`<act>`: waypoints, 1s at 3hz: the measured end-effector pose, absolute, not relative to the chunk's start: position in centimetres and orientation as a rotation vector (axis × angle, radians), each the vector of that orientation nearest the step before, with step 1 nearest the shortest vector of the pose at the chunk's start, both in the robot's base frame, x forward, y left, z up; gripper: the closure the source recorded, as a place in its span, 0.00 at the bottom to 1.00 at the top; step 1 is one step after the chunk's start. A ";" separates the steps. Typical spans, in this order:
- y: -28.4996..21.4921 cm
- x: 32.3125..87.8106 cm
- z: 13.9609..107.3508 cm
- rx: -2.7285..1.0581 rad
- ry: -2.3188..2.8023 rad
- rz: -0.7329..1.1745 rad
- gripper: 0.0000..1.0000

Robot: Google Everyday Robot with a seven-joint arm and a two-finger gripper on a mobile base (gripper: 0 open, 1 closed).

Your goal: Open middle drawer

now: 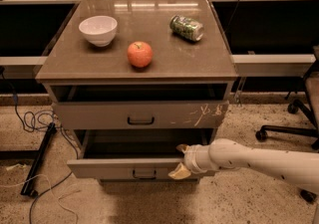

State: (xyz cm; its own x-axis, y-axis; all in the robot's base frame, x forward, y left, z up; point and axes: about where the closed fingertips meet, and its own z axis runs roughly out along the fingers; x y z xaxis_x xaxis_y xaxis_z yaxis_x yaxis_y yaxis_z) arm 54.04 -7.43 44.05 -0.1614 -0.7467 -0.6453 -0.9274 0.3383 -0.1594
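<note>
The middle drawer [124, 170] is the lower of the two drawers in view. It has a plain grey-brown front with a small black pull handle [144, 173]. It stands pulled out a little, and a dark gap shows behind its front. My gripper [180, 160] comes in from the right on a white arm [259, 161]. It sits at the top edge of this drawer's front, just right of the handle. Above it is the scratched drawer front [142, 114], also slightly out.
On the cabinet top [164, 54] are a white bowl [98, 29], a red apple [140, 54] and a green can [187, 28] lying on its side. An office chair base [291, 128] stands at the right. Cables [35, 118] and a black bar [39, 161] lie on the floor at the left.
</note>
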 end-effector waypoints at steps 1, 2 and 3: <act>-7.4 54.0 44.0 -1.462 1.962 0.361 0.53; -7.8 52.5 43.8 -1.468 1.956 0.374 0.77; -8.1 51.1 43.8 -1.469 1.948 0.386 0.99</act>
State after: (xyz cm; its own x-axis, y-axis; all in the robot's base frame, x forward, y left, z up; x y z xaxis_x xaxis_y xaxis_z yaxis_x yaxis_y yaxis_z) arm 51.08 -8.12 43.85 -0.1523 -0.7387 -0.6566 -0.9333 0.3261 -0.1503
